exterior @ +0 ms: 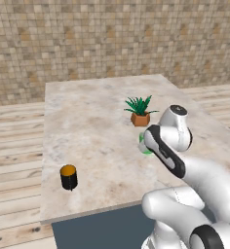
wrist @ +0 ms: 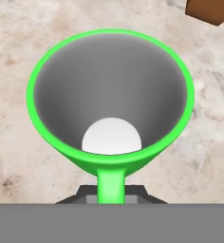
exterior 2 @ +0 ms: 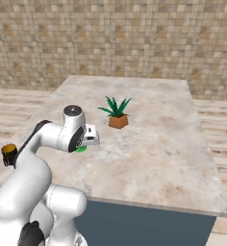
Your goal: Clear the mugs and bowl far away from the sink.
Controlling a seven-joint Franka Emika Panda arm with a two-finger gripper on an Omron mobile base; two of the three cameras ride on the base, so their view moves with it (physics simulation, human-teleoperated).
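Two mugs stand on the marble table (exterior: 97, 141), and none of the things carries any writing that can be read. The green mug (wrist: 109, 102) sits right under the claw (wrist: 111, 192) in the hand view, its grey inside open to the camera and its green handle running down between the dark fingertips; the claw is pinched nearly closed on that handle. From the left base view the green mug peeks out beside the arm, near the potted plant (exterior: 140, 112). The black mug (exterior: 68, 177) with the orange inside stands well apart, near the table's front left edge.
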